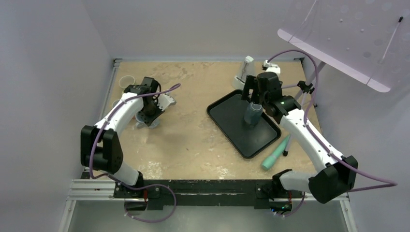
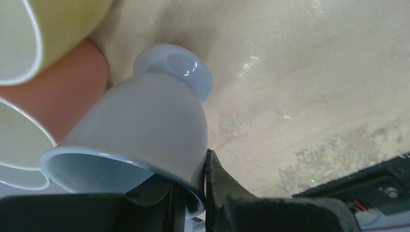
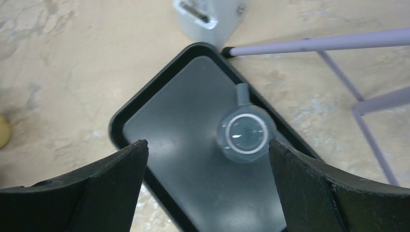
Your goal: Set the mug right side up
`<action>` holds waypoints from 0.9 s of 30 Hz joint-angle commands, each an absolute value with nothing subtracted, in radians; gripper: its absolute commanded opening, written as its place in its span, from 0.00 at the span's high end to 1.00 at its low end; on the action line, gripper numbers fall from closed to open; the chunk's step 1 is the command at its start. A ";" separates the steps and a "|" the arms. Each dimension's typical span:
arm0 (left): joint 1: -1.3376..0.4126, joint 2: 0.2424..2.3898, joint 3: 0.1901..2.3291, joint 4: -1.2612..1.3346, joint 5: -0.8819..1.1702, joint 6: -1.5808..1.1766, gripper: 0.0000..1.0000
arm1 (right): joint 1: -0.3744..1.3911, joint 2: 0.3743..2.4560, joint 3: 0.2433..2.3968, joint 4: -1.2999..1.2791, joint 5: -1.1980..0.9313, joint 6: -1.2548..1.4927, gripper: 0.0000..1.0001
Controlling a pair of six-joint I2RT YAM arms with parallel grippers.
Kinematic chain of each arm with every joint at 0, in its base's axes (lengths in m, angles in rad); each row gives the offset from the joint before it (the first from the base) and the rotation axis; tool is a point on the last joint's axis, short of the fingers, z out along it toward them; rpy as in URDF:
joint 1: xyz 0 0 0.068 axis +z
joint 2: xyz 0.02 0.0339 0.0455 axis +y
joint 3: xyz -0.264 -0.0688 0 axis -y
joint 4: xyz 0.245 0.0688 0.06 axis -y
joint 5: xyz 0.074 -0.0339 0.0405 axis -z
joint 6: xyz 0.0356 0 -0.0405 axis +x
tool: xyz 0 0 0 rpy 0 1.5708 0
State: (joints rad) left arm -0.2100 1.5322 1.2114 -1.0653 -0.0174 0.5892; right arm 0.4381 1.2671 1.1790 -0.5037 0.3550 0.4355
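Note:
The grey-blue mug (image 1: 252,115) stands upside down on the black tray (image 1: 227,123). In the right wrist view its ringed base (image 3: 246,133) faces up and its handle points away from the camera. My right gripper (image 1: 256,99) hangs above it, open and empty (image 3: 208,145), with the mug ahead of the jaws and nearer the right finger (image 3: 309,183). My left gripper (image 1: 150,113) is at the left of the table, shut on the rim of a pale grey footed cup (image 2: 145,125), which it holds tilted with the foot pointing away.
Yellow (image 2: 29,34) and orange (image 2: 72,92) cups lie beside the footed cup. A white cup (image 1: 126,81) stands at the far left. A grey metronome (image 1: 244,72) sits behind the tray. A teal tube (image 1: 274,157) lies right of it. A purple rack (image 1: 338,38) stands over the right side.

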 commanded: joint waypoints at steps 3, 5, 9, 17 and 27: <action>-0.209 1.635 1.237 -0.913 -0.111 0.648 1.00 | 0.324 1.252 1.155 -0.458 0.347 0.353 0.01; -0.209 1.663 1.243 -0.909 -0.112 0.646 0.98 | 0.311 1.275 1.155 -0.444 0.338 0.342 0.01; -0.209 1.710 1.250 -0.894 -0.121 0.651 0.88 | 0.282 1.346 1.174 -0.424 0.329 0.327 0.01; -0.209 1.700 1.282 -0.967 -0.076 0.636 0.58 | 0.272 1.485 1.180 -0.459 0.283 0.331 0.05; -0.208 1.572 1.377 -1.126 0.074 0.620 0.49 | 0.332 1.554 1.122 -0.516 0.150 0.271 0.34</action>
State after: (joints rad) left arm -0.2115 1.6444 1.3071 -1.0519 -0.0120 0.6224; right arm 0.2817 1.5654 1.1477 -0.4980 0.2569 0.3077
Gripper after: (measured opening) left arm 0.496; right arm 0.709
